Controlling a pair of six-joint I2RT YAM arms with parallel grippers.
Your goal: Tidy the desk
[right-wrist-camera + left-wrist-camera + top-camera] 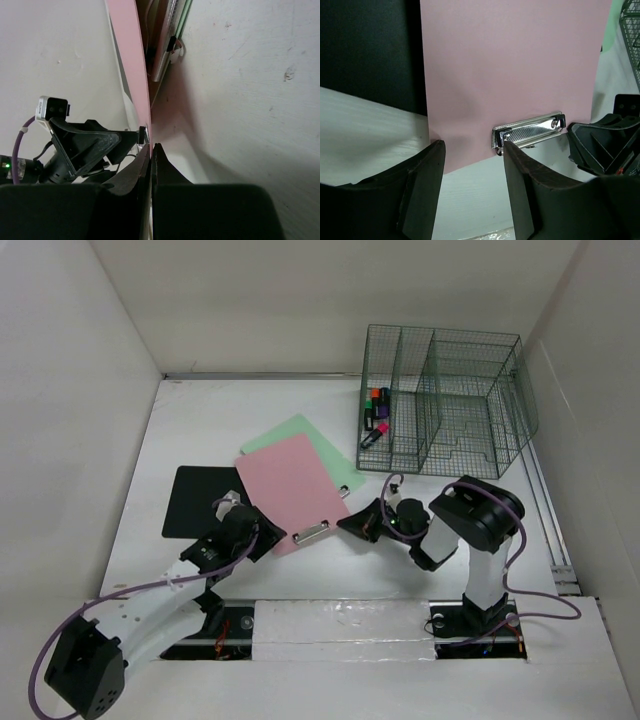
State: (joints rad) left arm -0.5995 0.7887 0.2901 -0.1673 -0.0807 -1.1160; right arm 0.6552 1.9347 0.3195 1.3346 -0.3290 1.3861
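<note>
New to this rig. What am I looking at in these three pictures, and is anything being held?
Two robot arms are bolted at the desk edge. One picture looks down from overhead; the other two come from cameras on each wrist. On the desk: a pink clipboard over a green clipboard, a black mat, and a wire rack holding markers. The right pincer is shut on the pink clipboard's edge. The left pincer is open, empty, at that clipboard's clip end.

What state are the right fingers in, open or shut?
Shut: the right fingers clamp the pink clipboard at its edge, no gap.
</note>
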